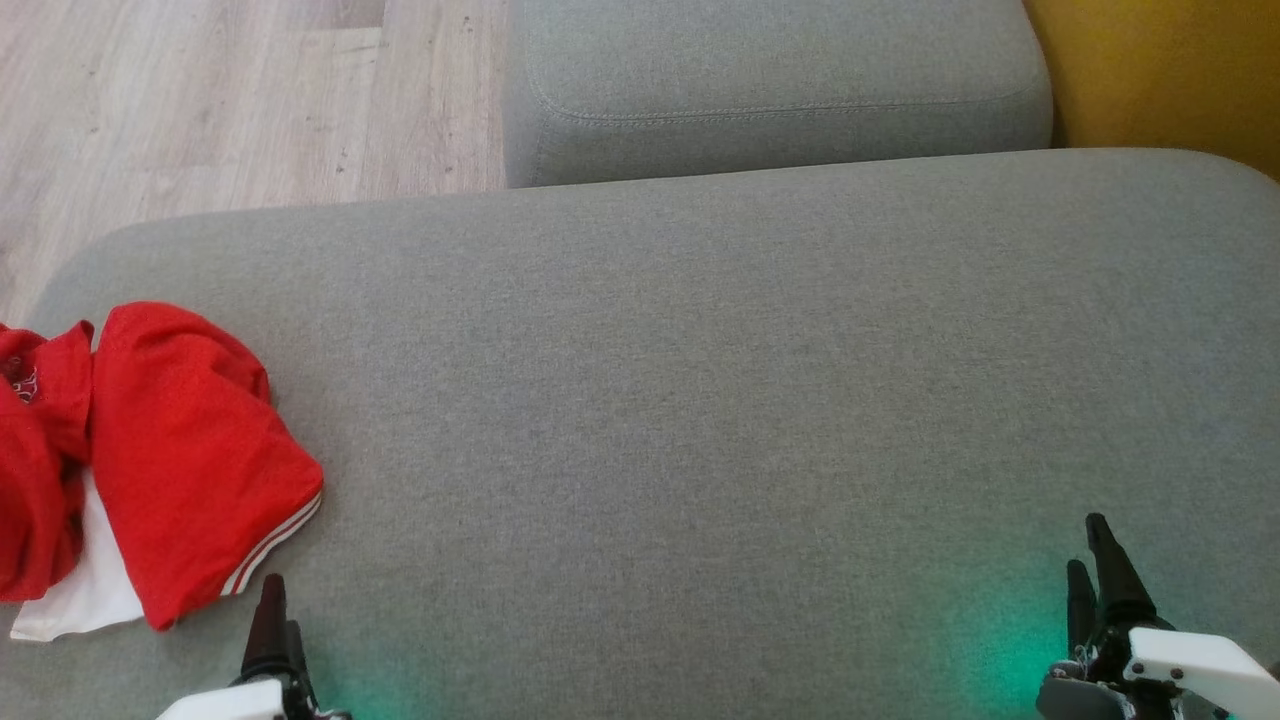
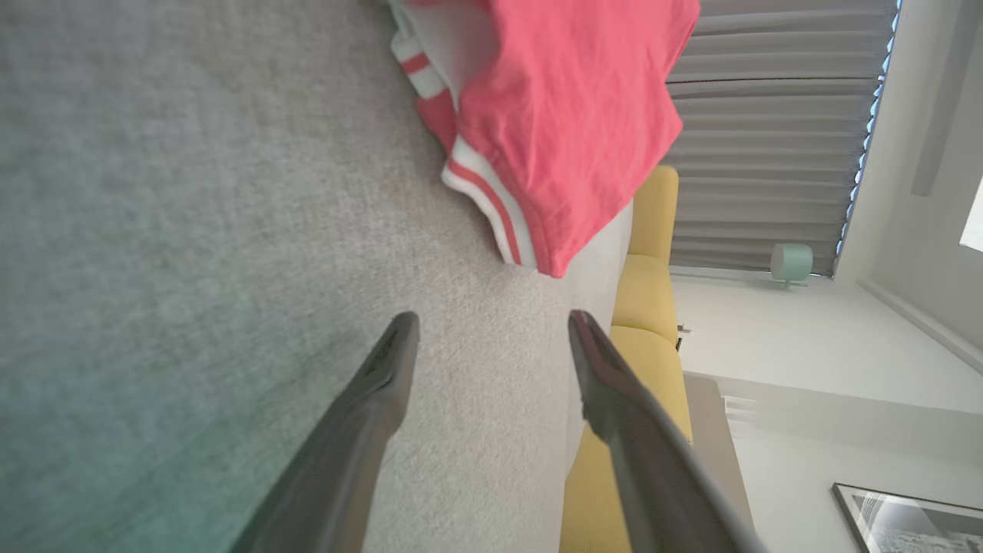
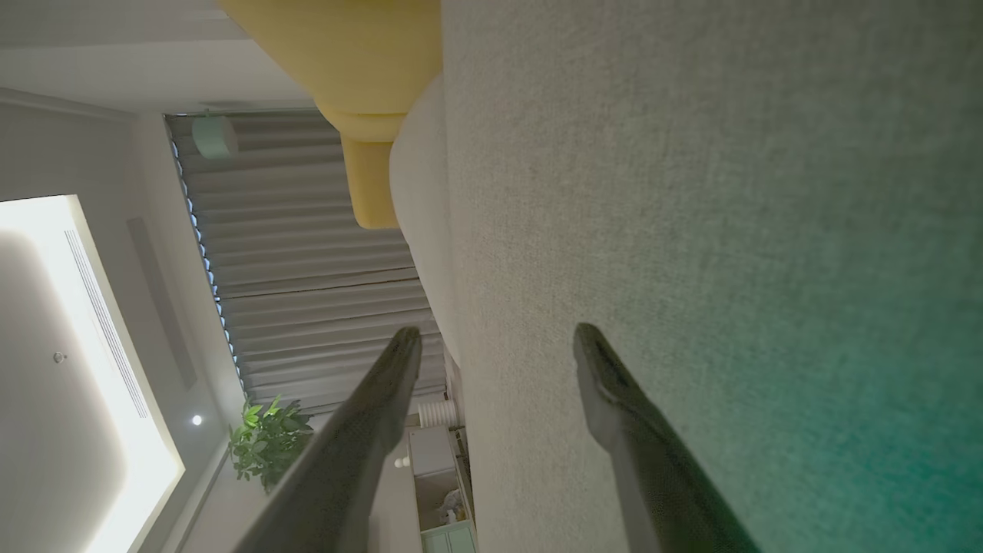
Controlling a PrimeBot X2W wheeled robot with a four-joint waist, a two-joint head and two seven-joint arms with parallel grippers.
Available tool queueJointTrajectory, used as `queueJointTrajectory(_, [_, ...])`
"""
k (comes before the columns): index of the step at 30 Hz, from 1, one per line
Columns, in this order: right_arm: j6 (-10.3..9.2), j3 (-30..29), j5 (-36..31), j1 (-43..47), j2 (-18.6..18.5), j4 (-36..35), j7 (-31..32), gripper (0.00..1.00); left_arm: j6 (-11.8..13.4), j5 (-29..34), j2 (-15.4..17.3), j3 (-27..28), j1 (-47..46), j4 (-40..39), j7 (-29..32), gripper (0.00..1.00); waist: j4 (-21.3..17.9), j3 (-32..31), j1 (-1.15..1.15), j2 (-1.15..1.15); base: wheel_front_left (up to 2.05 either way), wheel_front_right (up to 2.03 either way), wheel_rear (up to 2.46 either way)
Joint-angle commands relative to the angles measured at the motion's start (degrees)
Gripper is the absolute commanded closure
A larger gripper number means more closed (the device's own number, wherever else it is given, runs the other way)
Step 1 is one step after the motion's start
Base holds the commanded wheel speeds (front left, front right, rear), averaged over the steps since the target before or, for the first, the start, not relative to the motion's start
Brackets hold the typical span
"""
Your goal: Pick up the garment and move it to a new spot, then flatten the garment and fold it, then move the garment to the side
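Lying crumpled, red garment bears unreadable emblem

Red garment lies crumpled at the far left of the gray cushion, white-striped hem toward me, with a white layer under it. My left gripper is low left, just beside that hem. My right gripper is low right, well apart from it. Second gray cushion behind, wood floor upper left, yellow upholstery upper right.

The garment is red with white-striped hems and a white part beneath. It lies crumpled in a heap at the grey sofa's left edge.
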Motion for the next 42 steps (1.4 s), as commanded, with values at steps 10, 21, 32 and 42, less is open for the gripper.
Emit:
queueJointTrajectory(10, [0.17, 1.4, -9.1, -2.9, -0.5, -3.4, -2.2, 0.00, 0.7, 9.6, 0.5, -0.9, -2.5, -4.7, -2.1, 0.00, -0.1, -0.1, 0.00, 0.00, 0.00, 0.00, 0.00])
queueJointTrajectory(21, [0.26, 3.1, -19.4, -3.0, -0.6, -5.0, -4.0, 0.00, 2.9, 19.6, 0.6, -3.7, -2.6, -7.0, -4.0, 0.00, -0.2, -0.2, 0.00, 0.00, 0.00, 0.00, 0.00])
queueJointTrajectory(32, [0.33, 4.7, -26.5, -3.3, -0.6, -6.3, -5.7, 0.00, 4.3, 27.6, 0.7, -6.3, -3.1, -8.6, -5.7, 0.00, -0.3, -0.1, 0.00, 0.00, 0.00, 0.00, 0.00])
queueJointTrajectory(42, [0.41, 7.0, -33.5, -3.7, -0.7, -6.8, -7.4, 0.00, 5.3, 35.4, 0.8, -8.6, -3.5, -9.8, -7.4, 0.00, -0.4, 0.0, 0.00, 0.00, 0.00, 0.00, 0.00])
